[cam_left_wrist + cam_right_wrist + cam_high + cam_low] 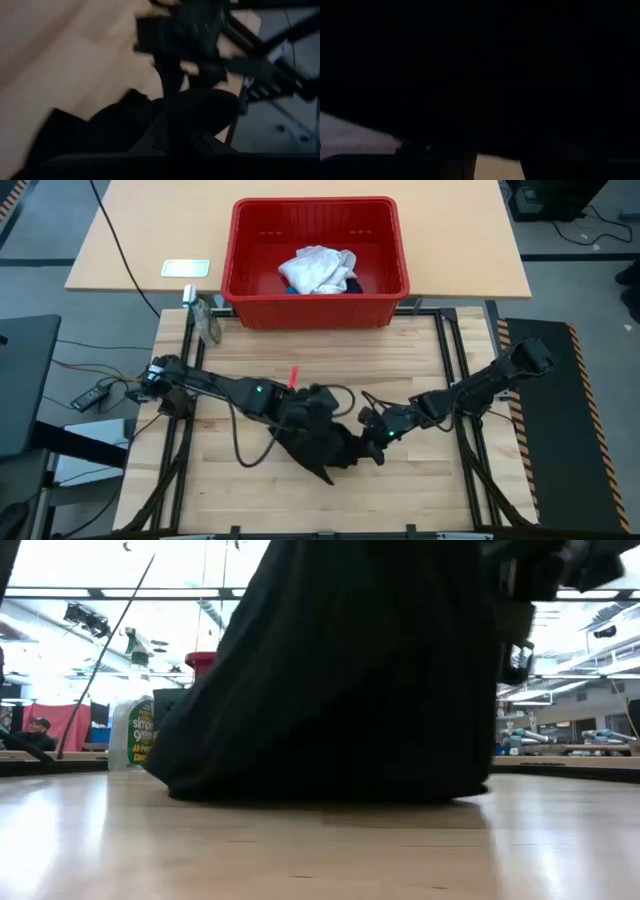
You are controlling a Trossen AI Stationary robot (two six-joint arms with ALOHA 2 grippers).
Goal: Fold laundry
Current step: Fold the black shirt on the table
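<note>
The large black shirt [325, 442] is bunched near the middle of the wooden table. In the low view the shirt [340, 690] hangs down from above as a wide dark drape, with its lower edge on the tabletop. My left gripper [312, 408] reaches in from the left and is shut at the shirt's upper part. My right gripper [383, 432] reaches in from the right to the shirt's right side, and black cloth fills its wrist view. A white garment [318, 268] lies inside the red basket [240, 275] at the far edge. My left gripper holds the black shirt by a bunched upper part [197, 107], coming at it slanting down from the table's left. The dark cloth and blur hide the exact place of contact. The shirt hangs below the gripper, and its bottom edge [320, 795] rests on the table.
A spray bottle [207, 320] stands at the table's far left corner. A small red object [294, 375] lies just beyond the shirt. A second tabletop behind holds the basket and a white card [186, 268]. Bare wood lies near the front edge.
</note>
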